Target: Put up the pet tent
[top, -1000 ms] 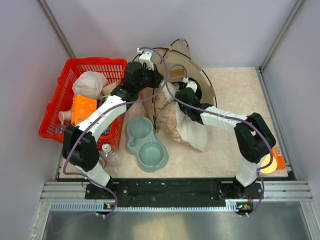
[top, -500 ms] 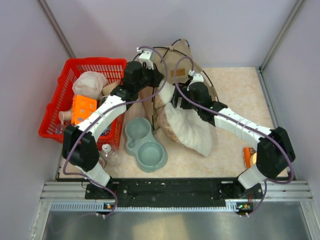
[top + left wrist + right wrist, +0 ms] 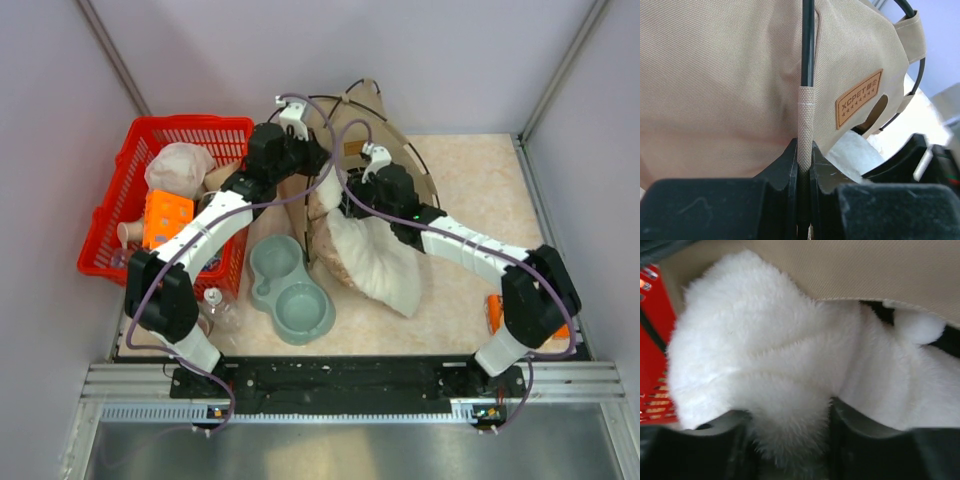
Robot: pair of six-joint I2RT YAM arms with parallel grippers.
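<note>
- While the pet tent [image 3: 372, 128] stands half raised at the back of the table [image 3: 470, 180], I judge the job roughly midway from the overhead view: its tan shell leans upright, but the cushion [image 3: 380, 262] hangs mostly out of the doorway onto the table.
- Overhead, the left gripper [image 3: 318, 158] sits at the tent's left edge and the right gripper [image 3: 355, 195] at the cushion's upper end. The red basket [image 3: 190, 135] and grey double bowl [image 3: 290, 290] lie to the left.
- On the left wrist view, the left gripper [image 3: 804, 150] is pinched nearly closed on the fabric sleeve around a dark pole [image 3: 808, 40], with the brown label patch [image 3: 858, 98] just beside it.
- On the right wrist view, the right gripper [image 3: 790, 440] stands partly apart with white fluff filling the gap. I take that as a hold on the cushion, under the tent's tan edge and near the pompom [image 3: 917, 325].
- Left to do, as I read it: get the shell standing squarely and the cushion settled inside.
- Against a second ago, my right arm's elbow has swung out to the right and the cushion lies more stretched out. The left arm has not moved.
</note>
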